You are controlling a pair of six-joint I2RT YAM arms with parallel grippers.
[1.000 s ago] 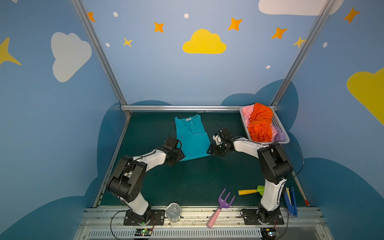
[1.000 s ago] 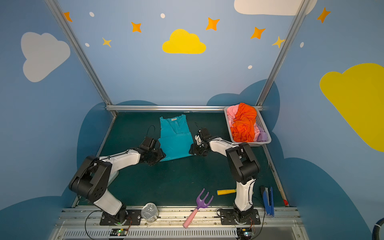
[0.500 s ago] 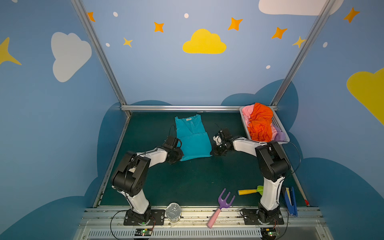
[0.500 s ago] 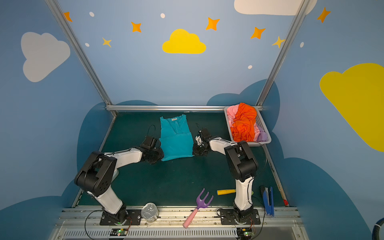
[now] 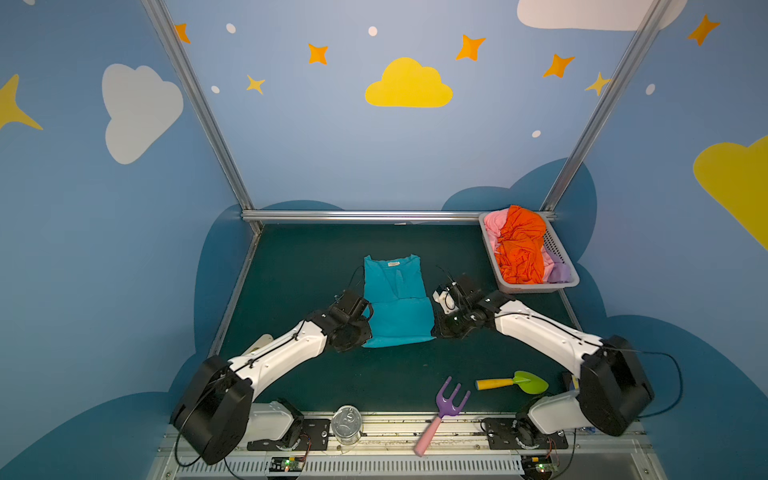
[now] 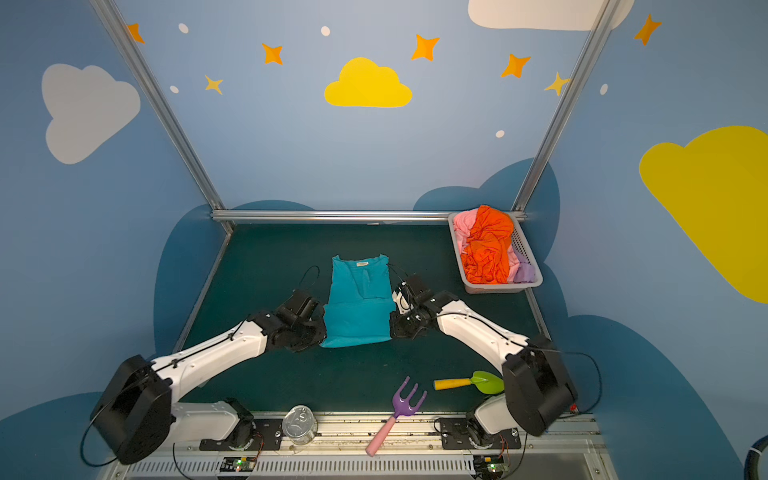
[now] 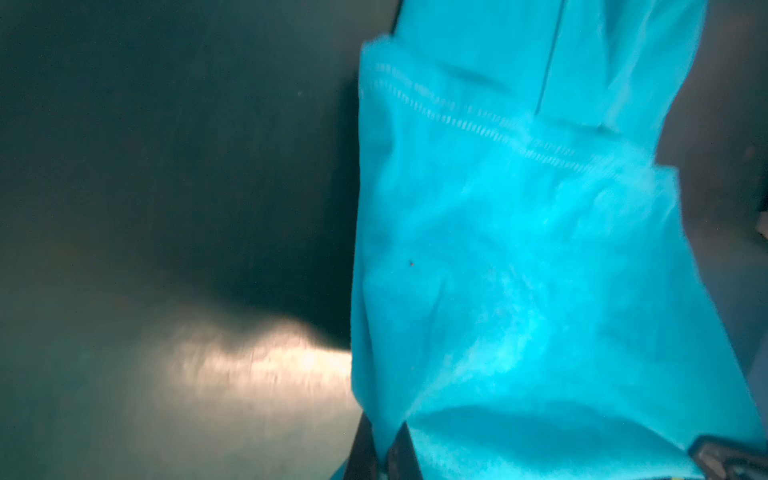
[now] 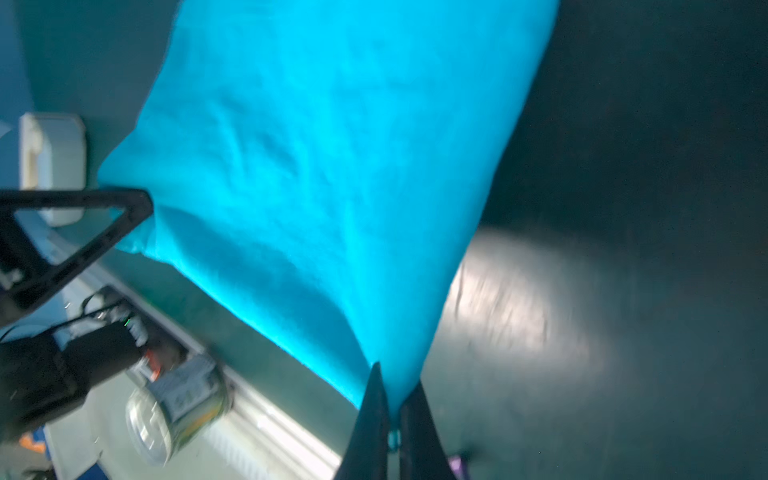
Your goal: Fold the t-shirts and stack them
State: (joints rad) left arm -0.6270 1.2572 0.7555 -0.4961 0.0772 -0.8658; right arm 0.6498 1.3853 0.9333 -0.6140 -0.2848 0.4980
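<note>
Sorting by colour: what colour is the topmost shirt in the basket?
Topmost shirt is orange, clearest in a top view.

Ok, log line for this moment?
left gripper: shut on teal t-shirt | right gripper: shut on teal t-shirt | basket: other shirts crumpled

A robot test booth dressed like a nursery: blue walls [image 5: 353, 166] carry painted clouds [image 5: 408, 85] and stars [image 5: 318, 54]. Aluminium posts [image 5: 201, 108] frame a green desk [image 5: 374, 374], with two arms [image 5: 286, 353] bolted to its front rail [image 5: 390, 432].

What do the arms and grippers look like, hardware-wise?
Left arm and right arm match: white link shells, bulky black joints, thin black cables running outside. Left gripper and right gripper: slim black tapered fingers. No markings legible.
</note>
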